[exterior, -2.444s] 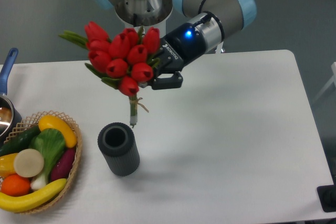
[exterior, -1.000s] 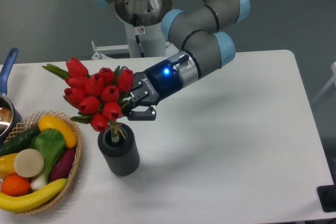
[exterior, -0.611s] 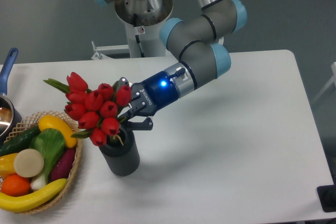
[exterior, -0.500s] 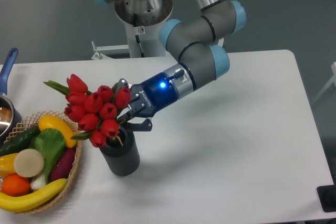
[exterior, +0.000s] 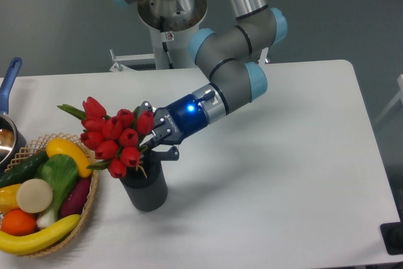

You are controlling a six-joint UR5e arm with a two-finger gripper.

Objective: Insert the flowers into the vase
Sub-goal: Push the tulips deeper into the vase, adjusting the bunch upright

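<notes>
Gripper point(exterior: 153, 138) clamped on flowers point(exterior: 113, 138), stems down inside vase point(exterior: 145, 188). Wicker basket point(exterior: 88, 196) just left of vase, filled with fruit and vegetables point(exterior: 44, 193); blue-handled pot point(exterior: 7, 102) at table point(exterior: 283, 174) edge.

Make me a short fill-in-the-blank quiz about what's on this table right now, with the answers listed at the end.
1. The gripper holds a bunch of red ____.
2. The flowers sit over the mouth of the dark grey ____.
3. The wicker basket of fruit and vegetables lies to the ____ of the vase in the camera view.

Answers: tulips; vase; left
</notes>
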